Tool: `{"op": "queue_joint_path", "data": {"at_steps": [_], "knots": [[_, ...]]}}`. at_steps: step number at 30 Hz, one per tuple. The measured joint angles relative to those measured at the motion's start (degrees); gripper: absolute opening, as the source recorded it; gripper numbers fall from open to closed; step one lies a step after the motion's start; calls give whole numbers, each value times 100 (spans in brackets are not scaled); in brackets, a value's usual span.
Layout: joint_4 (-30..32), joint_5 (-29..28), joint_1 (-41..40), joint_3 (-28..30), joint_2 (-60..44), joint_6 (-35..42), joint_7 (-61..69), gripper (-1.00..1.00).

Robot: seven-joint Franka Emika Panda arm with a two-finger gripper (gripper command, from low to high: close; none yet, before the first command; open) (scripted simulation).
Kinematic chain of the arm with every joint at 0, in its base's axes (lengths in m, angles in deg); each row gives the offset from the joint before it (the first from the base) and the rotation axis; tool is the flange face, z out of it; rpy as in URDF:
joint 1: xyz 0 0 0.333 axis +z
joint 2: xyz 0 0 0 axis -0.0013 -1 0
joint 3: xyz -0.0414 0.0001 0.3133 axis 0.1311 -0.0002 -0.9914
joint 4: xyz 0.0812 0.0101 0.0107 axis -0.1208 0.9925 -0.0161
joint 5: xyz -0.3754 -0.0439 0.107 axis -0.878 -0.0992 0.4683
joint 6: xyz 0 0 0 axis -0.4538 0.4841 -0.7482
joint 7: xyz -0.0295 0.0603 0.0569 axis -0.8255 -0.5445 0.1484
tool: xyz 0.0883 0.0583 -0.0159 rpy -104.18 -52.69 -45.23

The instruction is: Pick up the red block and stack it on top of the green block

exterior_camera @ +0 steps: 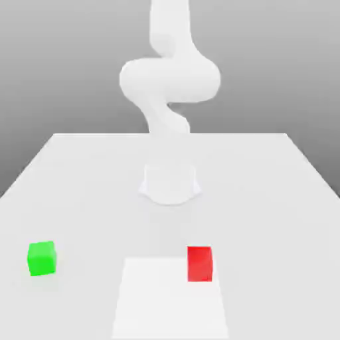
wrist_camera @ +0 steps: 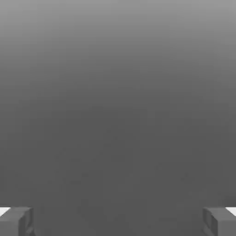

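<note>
**Scene status: one red block, one green block, both resting on the tabletop**

Item count: one red block (exterior_camera: 200,263), one green block (exterior_camera: 42,257), one arm (exterior_camera: 169,83), one tabletop (exterior_camera: 80,179).

Exterior view: the white arm rises from its round base (exterior_camera: 170,184) at the middle of the tabletop and bends overhead. The red block sits on the tabletop near the front edge, slightly toward the exterior view's right of centre. Its lower part overlaps the corner of a brighter rectangular patch (exterior_camera: 169,299) on the surface. The green block sits well apart from it, toward the exterior view's left, at about the same depth. Neither block touches the other, and nothing lies on top of either. The surface between them is bare.

Hand view: two grey fingertips (wrist_camera: 16,221) appear at opposite lower corners against a plain grey gradient background. The jaws stand wide apart with nothing between them. The gripper (wrist_camera: 118,222) holds no block.

Obstructions: no object stands between the blocks.
</note>
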Motion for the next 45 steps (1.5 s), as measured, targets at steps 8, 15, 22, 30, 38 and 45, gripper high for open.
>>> {"op": "queue_joint_path", "data": {"at_steps": [8,15,22,30,38,45], "knots": [[1260,67,84,-306,-1532,-1084,-323,0],[2424,116,199,-558,-3005,-2107,-639,0],[2829,-298,335,-485,-4730,-3434,-1110,0],[2752,-538,559,-210,-5307,-3929,-1289,-100],[2910,-49,456,-446,-4219,-3002,-938,-100],[2662,79,-442,96,-3861,-2401,-880,-100]]}}
